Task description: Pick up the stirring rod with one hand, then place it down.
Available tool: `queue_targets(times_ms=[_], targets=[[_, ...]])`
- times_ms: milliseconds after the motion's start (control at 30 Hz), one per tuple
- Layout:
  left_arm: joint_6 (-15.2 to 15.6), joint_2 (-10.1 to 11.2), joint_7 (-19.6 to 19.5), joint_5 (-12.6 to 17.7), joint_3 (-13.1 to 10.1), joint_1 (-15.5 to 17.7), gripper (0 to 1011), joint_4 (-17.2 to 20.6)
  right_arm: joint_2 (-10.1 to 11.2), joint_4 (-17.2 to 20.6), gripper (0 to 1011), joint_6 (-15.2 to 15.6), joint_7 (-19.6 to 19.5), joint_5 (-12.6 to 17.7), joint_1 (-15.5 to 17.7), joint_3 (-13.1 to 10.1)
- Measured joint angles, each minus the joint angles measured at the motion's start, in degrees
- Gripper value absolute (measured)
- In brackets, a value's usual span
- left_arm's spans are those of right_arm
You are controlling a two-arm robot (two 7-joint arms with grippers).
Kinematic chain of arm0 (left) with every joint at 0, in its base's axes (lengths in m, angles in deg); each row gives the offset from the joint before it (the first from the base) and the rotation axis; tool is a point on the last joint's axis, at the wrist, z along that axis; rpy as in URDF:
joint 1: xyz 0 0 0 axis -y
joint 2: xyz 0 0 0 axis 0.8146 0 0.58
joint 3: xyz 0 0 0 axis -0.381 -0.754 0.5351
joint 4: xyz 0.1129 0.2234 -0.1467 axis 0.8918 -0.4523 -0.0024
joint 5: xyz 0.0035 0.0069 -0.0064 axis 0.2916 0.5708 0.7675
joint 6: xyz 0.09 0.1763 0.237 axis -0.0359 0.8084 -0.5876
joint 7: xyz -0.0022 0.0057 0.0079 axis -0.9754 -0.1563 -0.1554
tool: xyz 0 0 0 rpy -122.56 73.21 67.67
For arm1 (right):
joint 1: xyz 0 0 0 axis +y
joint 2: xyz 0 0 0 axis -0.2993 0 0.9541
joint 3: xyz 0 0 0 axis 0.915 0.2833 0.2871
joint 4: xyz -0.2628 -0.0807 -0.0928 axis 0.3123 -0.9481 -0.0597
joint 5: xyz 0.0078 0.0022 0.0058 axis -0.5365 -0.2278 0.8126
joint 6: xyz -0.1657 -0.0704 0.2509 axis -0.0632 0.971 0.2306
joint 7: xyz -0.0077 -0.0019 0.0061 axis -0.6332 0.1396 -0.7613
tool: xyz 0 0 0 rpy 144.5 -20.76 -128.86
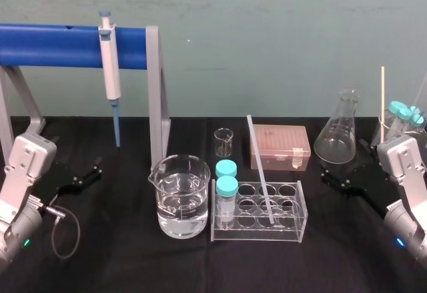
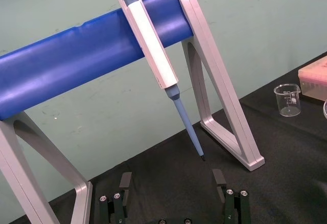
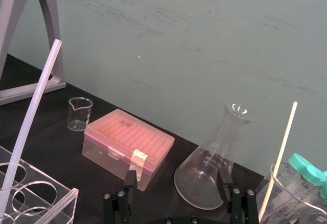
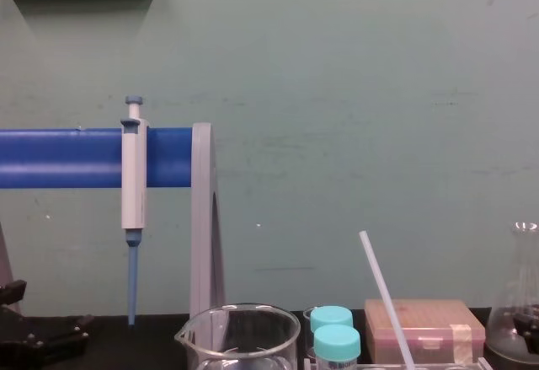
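Left gripper [image 2: 172, 175] parked far left, jaws apart, empty; stirring rod [image 1: 260, 169] leans in the tube rack [image 1: 293, 234] at centre, just right of the water beaker [image 1: 179, 199]; right gripper [image 3: 178, 174] parked far right, jaws apart. Pick-up not begun; next move likely calls for the nearer right gripper pinching the rod's upper shaft.

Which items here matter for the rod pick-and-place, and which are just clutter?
Job: stirring rod, leaning in the tube rack; left gripper at table's left, right gripper at its right, both open.
Clutter: pipette, large beaker, small beaker, tip box, flask, capped tubes.
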Motion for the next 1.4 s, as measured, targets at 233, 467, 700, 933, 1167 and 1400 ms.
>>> queue_targets(times_ms=[233,467,700,933,1167,1400], targets=[[0.00,0.00,0.00,0.00,0.00,0.00,1000,0.00,0.14,0.07,1000,0.03,-0.19,-0.10,-0.01,0.14],[0.00,0.00,0.00,0.00,0.00,0.00,1000,0.00,0.17,0.11,1002,0.04,-0.24,-0.14,-0.01,0.19],[0.00,0.00,0.00,0.00,0.00,0.00,1000,0.00,0.21,0.12,1000,0.03,-0.28,-0.14,-0.01,0.20],[0.00,0.00,0.00,0.00,0.00,0.00,1000,0.00,0.23,0.12,1002,0.02,-0.30,-0.13,-0.01,0.20],[0.00,0.00,0.00,0.00,0.00,0.00,1000,0.00,0.24,0.12,1002,0.02,-0.31,-0.13,-0.01,0.20],[0.00,0.00,0.00,0.00,0.00,0.00,1000,0.00,0.24,0.12,1002,0.02,-0.31,-0.13,-0.01,0.20]])
